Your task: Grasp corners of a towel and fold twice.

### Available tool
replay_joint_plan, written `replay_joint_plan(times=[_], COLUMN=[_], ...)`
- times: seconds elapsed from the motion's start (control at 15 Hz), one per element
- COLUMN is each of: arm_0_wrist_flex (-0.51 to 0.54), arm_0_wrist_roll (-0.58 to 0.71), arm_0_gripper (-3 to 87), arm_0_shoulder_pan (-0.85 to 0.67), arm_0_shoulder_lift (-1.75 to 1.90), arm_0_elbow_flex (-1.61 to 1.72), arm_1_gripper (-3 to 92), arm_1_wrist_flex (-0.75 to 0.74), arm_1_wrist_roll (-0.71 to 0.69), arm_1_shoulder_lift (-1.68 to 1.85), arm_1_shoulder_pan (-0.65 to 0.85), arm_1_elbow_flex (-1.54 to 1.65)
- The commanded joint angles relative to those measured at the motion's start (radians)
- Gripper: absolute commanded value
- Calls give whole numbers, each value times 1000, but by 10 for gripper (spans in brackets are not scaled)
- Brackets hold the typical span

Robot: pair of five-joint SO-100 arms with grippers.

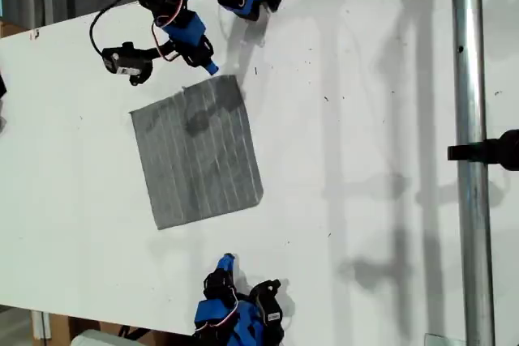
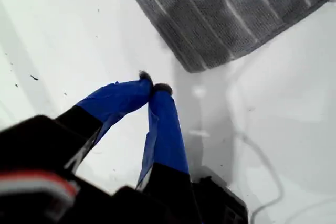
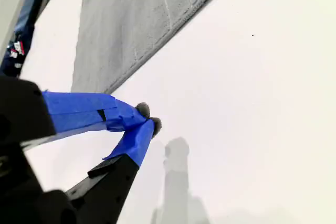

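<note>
The grey striped towel (image 1: 199, 151) lies flat and unfolded on the white table (image 1: 365, 119). My first gripper (image 1: 213, 69) is at the top of the exterior view. It is shut and empty, with its tips a short way from the towel's nearest corner (image 1: 234, 79). The first wrist view shows that gripper (image 2: 153, 83) just short of the rounded corner (image 2: 195, 66) of the towel (image 2: 236, 9). My second gripper (image 1: 227, 260) is at the bottom of the exterior view, shut and empty, apart from the towel's edge. In its own view that gripper (image 3: 148, 117) points at bare table beside the towel (image 3: 136, 19).
A metal pole (image 1: 470, 151) with a black clamp (image 1: 491, 151) crosses the exterior view's right. A black cable (image 1: 97, 26) loops by the first arm. The table's edge runs along the exterior view's top and bottom. Part of the first arm (image 3: 21, 40) shows beyond the towel.
</note>
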Motion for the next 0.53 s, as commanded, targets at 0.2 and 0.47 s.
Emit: replay_joint_plan(times=[0.2, 0.47], arm_0_wrist_flex=[-15, -15], arm_0_wrist_roll=[-8, -8], arm_0_gripper=[-27, -27], arm_0_shoulder_pan=[-14, -12], arm_0_shoulder_lift=[6, 6], arm_0_elbow_flex=[-3, -3], arm_1_gripper=[399, 412], arm_1_wrist_flex=[43, -126], arm_1_wrist_roll=[2, 34], arm_1_shoulder_lift=[-97, -155], arm_1_shoulder_pan=[52, 57], arm_1_elbow_flex=[-103, 46])
